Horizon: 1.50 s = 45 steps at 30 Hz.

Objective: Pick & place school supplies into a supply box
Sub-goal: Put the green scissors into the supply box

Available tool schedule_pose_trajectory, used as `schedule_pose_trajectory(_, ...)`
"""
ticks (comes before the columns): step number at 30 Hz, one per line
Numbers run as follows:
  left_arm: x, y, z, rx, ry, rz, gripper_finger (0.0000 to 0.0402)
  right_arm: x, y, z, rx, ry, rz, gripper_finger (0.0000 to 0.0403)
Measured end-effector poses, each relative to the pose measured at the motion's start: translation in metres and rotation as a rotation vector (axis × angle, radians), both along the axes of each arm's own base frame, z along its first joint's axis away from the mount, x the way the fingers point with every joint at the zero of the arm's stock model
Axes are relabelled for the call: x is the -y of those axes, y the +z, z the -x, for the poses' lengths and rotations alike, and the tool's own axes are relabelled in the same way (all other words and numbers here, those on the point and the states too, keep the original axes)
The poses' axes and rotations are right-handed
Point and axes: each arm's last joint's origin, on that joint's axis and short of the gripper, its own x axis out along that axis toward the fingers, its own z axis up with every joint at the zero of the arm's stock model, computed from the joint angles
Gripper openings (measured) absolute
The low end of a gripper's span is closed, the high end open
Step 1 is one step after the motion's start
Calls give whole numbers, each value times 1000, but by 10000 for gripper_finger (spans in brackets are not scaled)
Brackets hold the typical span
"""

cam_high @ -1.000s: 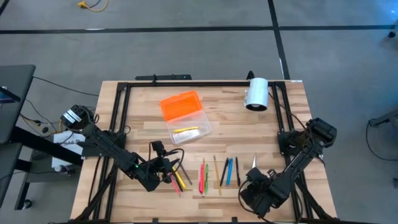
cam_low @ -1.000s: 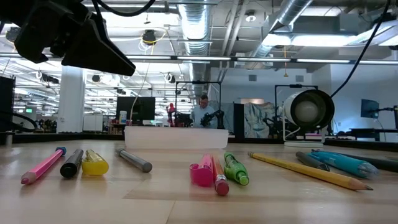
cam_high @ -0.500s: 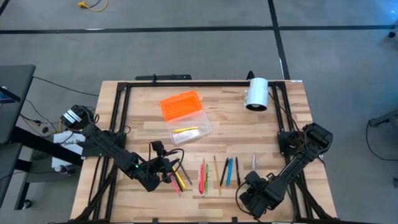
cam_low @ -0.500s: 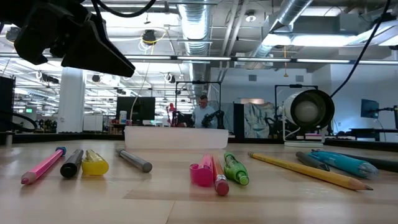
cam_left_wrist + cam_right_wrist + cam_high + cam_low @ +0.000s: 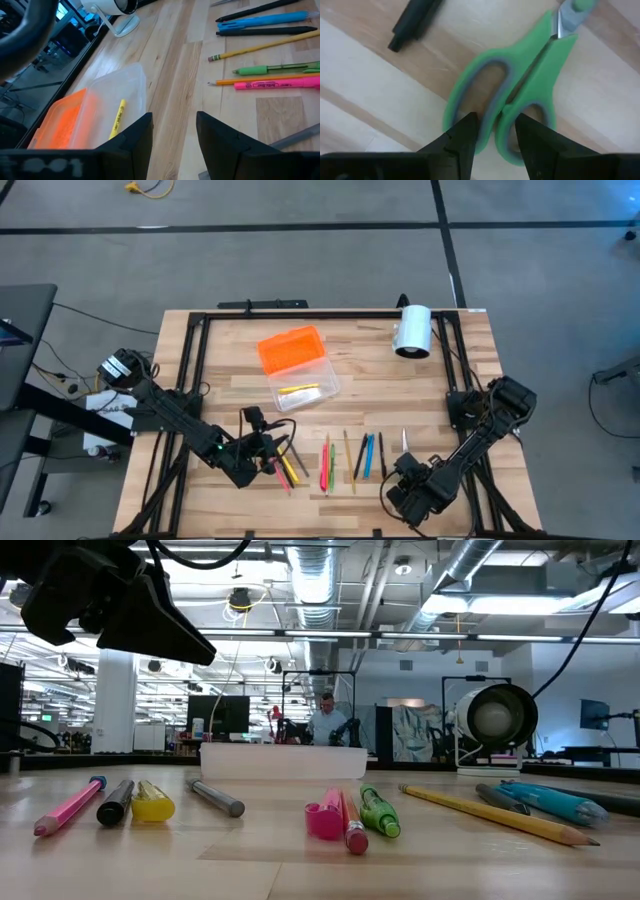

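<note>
Right claw (image 5: 492,137) open over scissors (image 5: 512,90), blades pointing away from it.

The pale butcher-block wood counter (image 5: 350,360) has a smooth finish with a faint sheen, its planks and grain plain to see, and dark matt metal rails (image 5: 195,355) run along its edges. The small rectangular supply box has a clear, slightly cloudy plastic base (image 5: 112,95) and a ribbed translucent orange plastic lid (image 5: 290,348), while the white cylinder (image 5: 412,330) looks like smooth plastic. The small scissors have glossy green plastic handles (image 5: 520,85) lined in grey, with a bright metal blade (image 5: 566,20); the yellow wooden pencil (image 5: 490,812) looks lacquered.
</note>
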Motion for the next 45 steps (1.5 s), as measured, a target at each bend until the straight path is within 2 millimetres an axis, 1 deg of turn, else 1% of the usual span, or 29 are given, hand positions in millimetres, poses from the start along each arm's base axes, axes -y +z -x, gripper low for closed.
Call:
schedule_pose_trajectory(4, 0, 0, 0, -1, 2, 2, 144, 3, -6, 3, -7, 46, -7, 134)
schedule_pose_trajectory(7, 0, 0, 0, -2, 2, 2, 144, 5, -7, 4, -14, 55, -1, 123)
schedule_pose_trajectory(15, 0, -1, 1, -6, 3, 0, 144, 3, -7, 7, -12, 196, 30, 44)
schedule_pose_trajectory(19, -1, -1, 1, -9, 5, -2, 144, 5, -7, 8, -13, 215, 59, 44)
schedule_pose_trajectory(24, -1, -1, 1, -8, 5, -1, 144, 8, -8, 8, 6, 220, 120, 65)
schedule_pose_trajectory(30, -1, -1, 1, -8, 5, -1, 144, 12, -8, 9, -8, 224, 172, 54)
schedule_pose_trajectory(45, -1, -1, 1, -8, 5, -1, 144, 13, -9, 9, -3, 220, 174, 67)
